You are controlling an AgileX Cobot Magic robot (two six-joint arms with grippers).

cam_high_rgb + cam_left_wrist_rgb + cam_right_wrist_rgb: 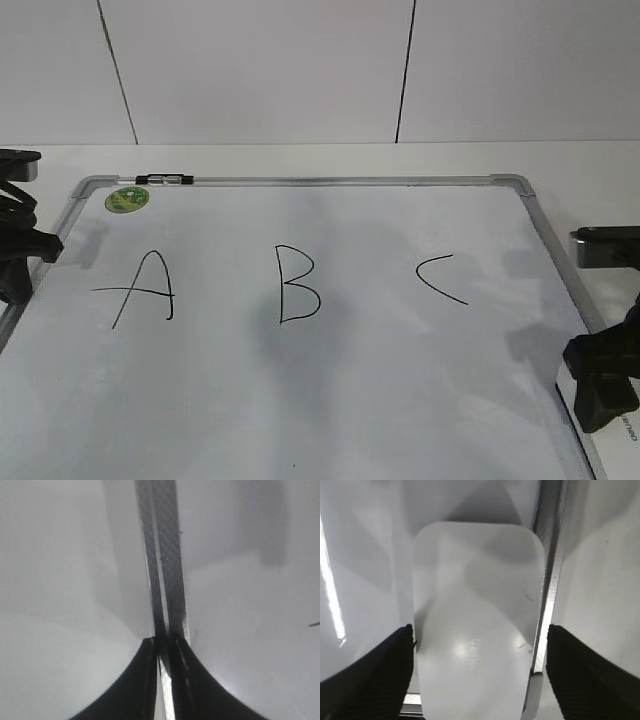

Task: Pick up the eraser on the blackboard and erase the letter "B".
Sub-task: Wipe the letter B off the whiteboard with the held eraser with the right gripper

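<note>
The blackboard [400, 380] lies flat on the table, a white dry-erase board with a grey frame. The letter "B" [298, 286] is drawn in black at its middle, between "A" [145, 288] and "C" [440, 278]. The white eraser [477, 620] lies at the board's near right corner, beside the frame [549, 580]; only a sliver of the eraser shows in the exterior view [625, 432]. My right gripper [480, 630] is open, a finger on each side of the eraser, just above it [600, 385]. My left gripper [162, 642] [15, 270] is shut over the board's left frame [167, 570], far from the eraser.
A small black-and-clear marker [165, 180] lies on the board's far frame at the left. A round green sticker [127, 199] sits in the far left corner. A white wall rises behind the table.
</note>
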